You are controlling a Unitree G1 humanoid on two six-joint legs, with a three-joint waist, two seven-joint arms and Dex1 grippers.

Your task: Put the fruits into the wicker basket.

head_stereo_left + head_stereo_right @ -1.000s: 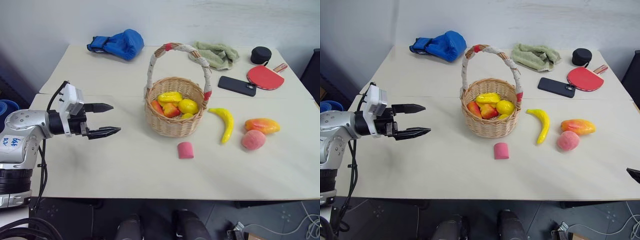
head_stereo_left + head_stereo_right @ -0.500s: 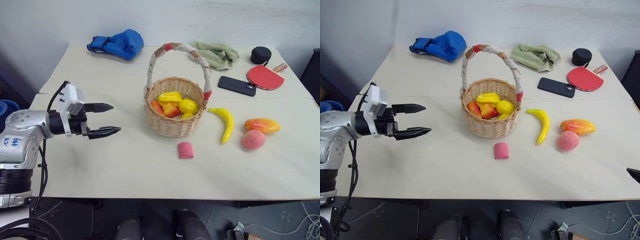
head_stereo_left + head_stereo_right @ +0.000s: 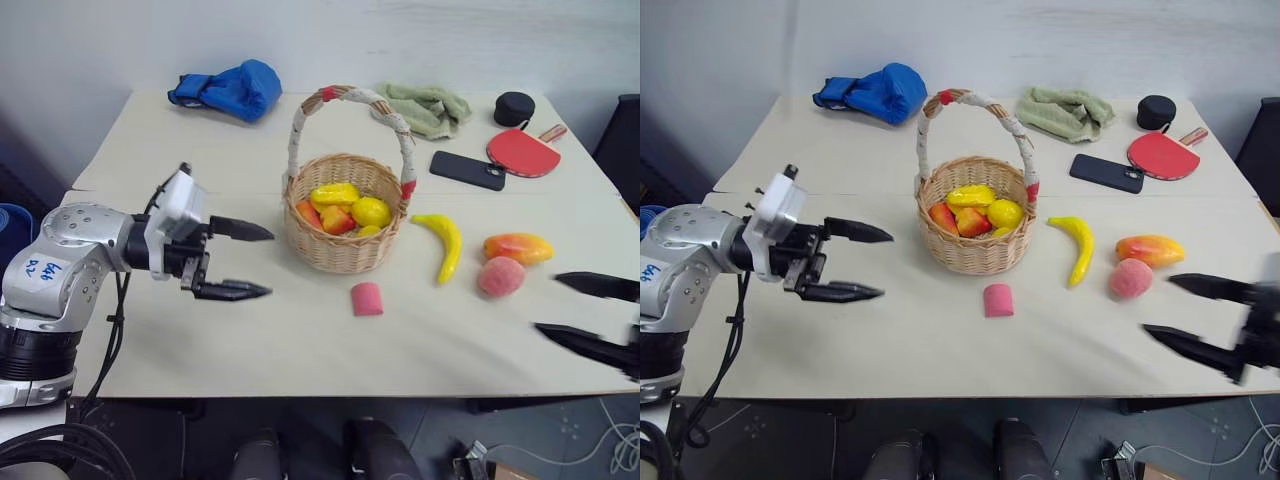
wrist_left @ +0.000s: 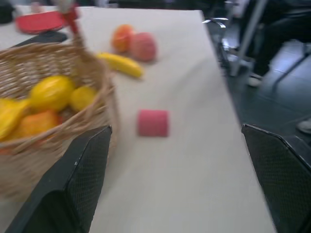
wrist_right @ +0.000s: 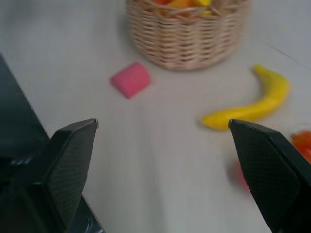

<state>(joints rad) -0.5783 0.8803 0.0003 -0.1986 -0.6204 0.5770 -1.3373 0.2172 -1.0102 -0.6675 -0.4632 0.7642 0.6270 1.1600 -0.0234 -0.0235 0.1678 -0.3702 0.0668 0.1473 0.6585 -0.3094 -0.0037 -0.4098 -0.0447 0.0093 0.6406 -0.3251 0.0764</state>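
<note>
The right end effector (image 3: 1205, 325) is hovering empty with fingers spread, near the peach (image 3: 1130, 279). The left end effector (image 3: 245, 260), also spread and empty, is pointing at the wicker basket (image 3: 345, 250). Advisable step: grasp the pink block. The banana is lying right of the basket on the bench (image 3: 200, 330), long axis running away from the robot.

bare table (image 3: 300, 350) before pink block (image 3: 367, 299)
</note>
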